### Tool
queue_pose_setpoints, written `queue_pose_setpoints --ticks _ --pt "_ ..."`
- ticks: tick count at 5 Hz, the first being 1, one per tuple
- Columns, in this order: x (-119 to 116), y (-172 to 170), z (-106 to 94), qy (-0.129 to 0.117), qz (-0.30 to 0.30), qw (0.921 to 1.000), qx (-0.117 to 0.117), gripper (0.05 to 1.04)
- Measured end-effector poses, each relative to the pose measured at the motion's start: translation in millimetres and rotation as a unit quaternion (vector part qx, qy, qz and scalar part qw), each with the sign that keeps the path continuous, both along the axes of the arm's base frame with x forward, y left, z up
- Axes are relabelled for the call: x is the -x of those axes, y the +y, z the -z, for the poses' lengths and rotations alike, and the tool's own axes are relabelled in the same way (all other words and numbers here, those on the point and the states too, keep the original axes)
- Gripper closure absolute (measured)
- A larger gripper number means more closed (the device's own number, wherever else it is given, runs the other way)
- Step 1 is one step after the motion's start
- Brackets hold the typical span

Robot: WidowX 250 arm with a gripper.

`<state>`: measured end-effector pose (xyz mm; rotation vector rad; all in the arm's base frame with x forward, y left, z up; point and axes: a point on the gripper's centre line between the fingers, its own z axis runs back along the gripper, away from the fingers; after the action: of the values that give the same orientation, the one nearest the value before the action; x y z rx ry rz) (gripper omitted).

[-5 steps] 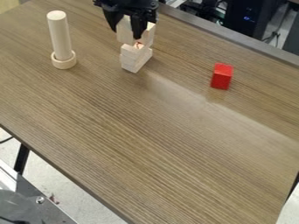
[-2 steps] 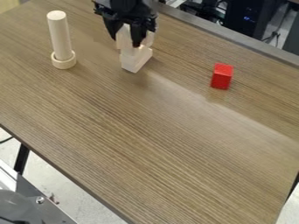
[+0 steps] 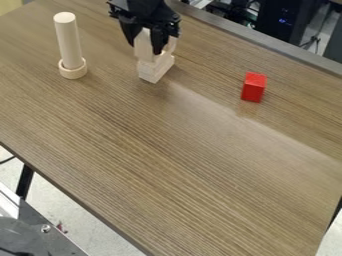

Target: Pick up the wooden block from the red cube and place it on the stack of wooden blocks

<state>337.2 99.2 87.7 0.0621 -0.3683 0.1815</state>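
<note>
Lower than a second ago, your pincer (image 3: 145, 49) has brought the upper pale wooden block (image 3: 143, 46) down onto the pale wooden blocks (image 3: 152, 73) beneath it; the gap that you could see between them, with a bit of red in it, has closed. Your pincer is gripping that upper block, its two black fingers on either side of it, near the top edge of your view; the arm comes in from above, and the stack stands on the wood-grained surface (image 3: 167, 165), toward its far side.

Left of the stack as you look, you have a pale cylinder (image 3: 69, 40) standing upright, its foot in a round pale ring (image 3: 73, 72); it stands well apart from your pincer and is where it was. To the right of the stack, also well apart, you have a red block (image 3: 254, 87) on the surface, touching nothing else; it too is unmoved, and a faint reddish reflection lies just in front of it.

Beyond the surface's far edge, at your upper right, you can see dark equipment (image 3: 272, 31) with a small blue light (image 3: 283, 21); at your lower left, a dark leg (image 3: 25, 181) rises from the pale floor (image 3: 83, 212), and a grey metal piece (image 3: 60, 245) with a round bolt head (image 3: 45, 228) fills the corner.
</note>
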Motion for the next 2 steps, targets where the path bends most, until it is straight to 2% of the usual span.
queue_pose_setpoints --ticks 1,2 --pt "-6.6 1.6 -3.0 -0.009 -0.001 1.0 -0.002 0.521" --pt "-8.5 2.6 -1.4 -0.006 -0.004 1.0 -0.002 0.521"
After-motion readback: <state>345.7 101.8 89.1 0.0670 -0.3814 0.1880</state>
